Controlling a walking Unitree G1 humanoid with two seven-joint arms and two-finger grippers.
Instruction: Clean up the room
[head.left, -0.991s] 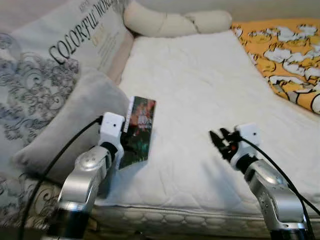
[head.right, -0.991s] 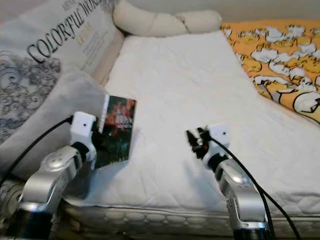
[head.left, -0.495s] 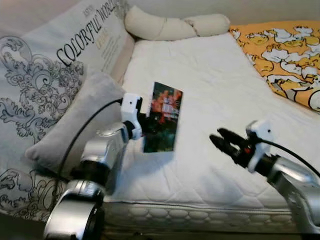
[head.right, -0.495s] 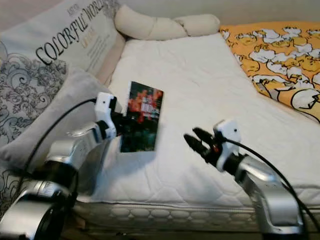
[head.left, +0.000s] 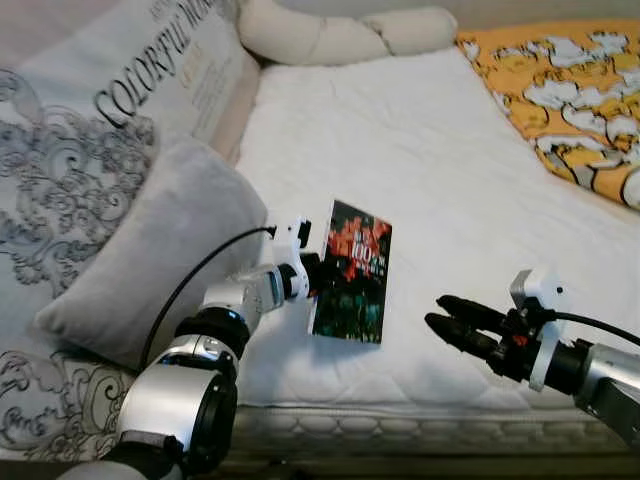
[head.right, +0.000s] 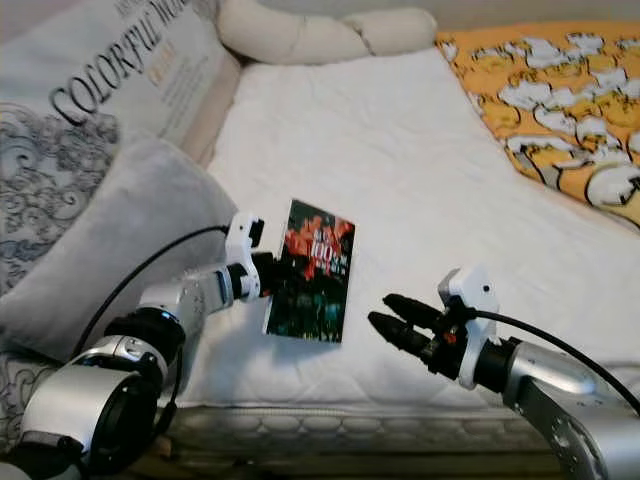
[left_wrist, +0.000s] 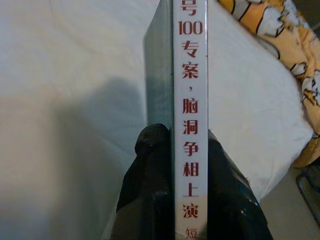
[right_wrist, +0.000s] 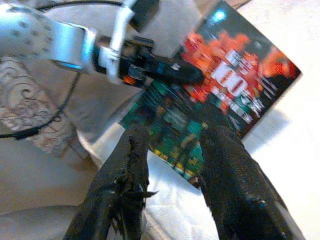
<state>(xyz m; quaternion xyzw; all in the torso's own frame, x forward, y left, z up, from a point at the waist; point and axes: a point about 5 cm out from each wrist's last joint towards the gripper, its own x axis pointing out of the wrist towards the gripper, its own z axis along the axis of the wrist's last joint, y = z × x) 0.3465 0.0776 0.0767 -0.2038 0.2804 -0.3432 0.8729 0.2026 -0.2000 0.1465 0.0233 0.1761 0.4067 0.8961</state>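
We see the left gripper (head.left: 318, 277) with its jaws clamped on the spine edge of a thin book (head.left: 352, 272), holding it upright above the white mattress (head.left: 430, 180), clear of the surface near the bed's front edge. The book's cover is dark, with red-orange artwork across the upper half, green tones below and a white "100" in the title. Its narrow white spine carries red Chinese characters, one black finger (left_wrist: 150, 175) pressed on each side. The right gripper (head.left: 458, 325) hovers just beside the book, pointing at its cover with jaws parted and holding nothing. A grey cushion (head.left: 150, 260) leans by the left arm against a large printed pillow (head.left: 90, 130); an orange patterned blanket (head.left: 560, 90) lies at the far right.
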